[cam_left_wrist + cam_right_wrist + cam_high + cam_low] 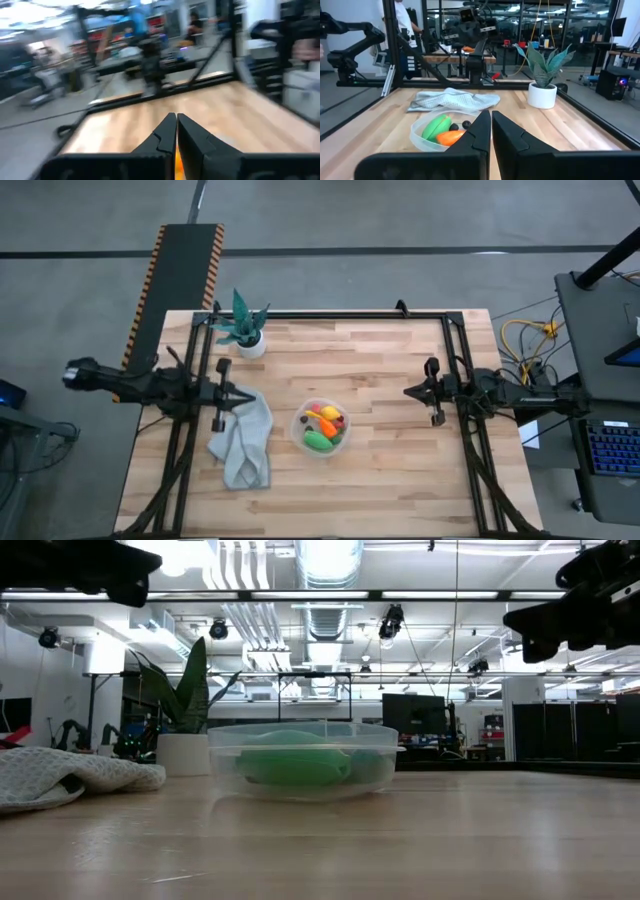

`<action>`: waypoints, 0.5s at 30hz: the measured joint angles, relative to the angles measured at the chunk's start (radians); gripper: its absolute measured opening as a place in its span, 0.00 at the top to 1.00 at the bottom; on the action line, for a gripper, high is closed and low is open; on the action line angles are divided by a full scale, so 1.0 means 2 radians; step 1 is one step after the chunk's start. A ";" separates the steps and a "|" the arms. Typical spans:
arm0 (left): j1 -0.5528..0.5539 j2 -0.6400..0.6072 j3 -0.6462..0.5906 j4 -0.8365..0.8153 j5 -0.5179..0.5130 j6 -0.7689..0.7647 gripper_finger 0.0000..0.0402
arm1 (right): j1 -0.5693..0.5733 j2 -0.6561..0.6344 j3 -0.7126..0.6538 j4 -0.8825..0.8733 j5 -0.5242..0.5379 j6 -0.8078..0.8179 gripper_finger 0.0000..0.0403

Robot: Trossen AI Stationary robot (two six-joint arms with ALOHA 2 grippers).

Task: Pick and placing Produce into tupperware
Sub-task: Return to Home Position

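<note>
The round clear tupperware point(321, 428) sits on the wooden table near its middle and holds the yellow lemon point(330, 413), the orange carrot point(325, 425), the green oval point(318, 441) and small red and dark pieces. The right wrist view shows the tupperware point(427, 142) with the green oval point(435, 126) and carrot point(451, 137) inside. My left gripper point(252, 397) hovers above the grey-green cloth, left of the tupperware, fingers shut and empty point(176, 120). My right gripper point(408, 391) hangs over the table right of the tupperware, also shut and empty point(490, 117).
A crumpled grey-green cloth point(243, 442) lies left of the tupperware. A teal potted plant point(247, 330) stands near the far left corner. A black frame point(340, 314) runs along the table's far and side edges. Bare wood lies toward the near edge and right of the tupperware.
</note>
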State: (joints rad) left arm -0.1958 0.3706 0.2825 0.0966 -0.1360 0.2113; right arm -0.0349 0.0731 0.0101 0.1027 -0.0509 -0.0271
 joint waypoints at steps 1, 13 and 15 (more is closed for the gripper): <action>0.019 0.000 0.001 -0.004 0.005 0.001 1.00 | 0.000 0.000 0.000 0.001 0.000 0.000 0.98; 0.100 -0.083 -0.046 -0.031 0.087 -0.050 1.00 | 0.000 0.001 0.000 -0.001 -0.004 0.015 0.98; 0.099 -0.097 -0.056 -0.031 0.077 -0.053 1.00 | 0.000 0.001 0.000 -0.009 -0.004 0.017 0.98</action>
State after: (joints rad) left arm 0.0029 0.1758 0.1695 0.0347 0.0184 0.1055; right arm -0.0349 0.0746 0.0101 0.0841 -0.0593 0.0067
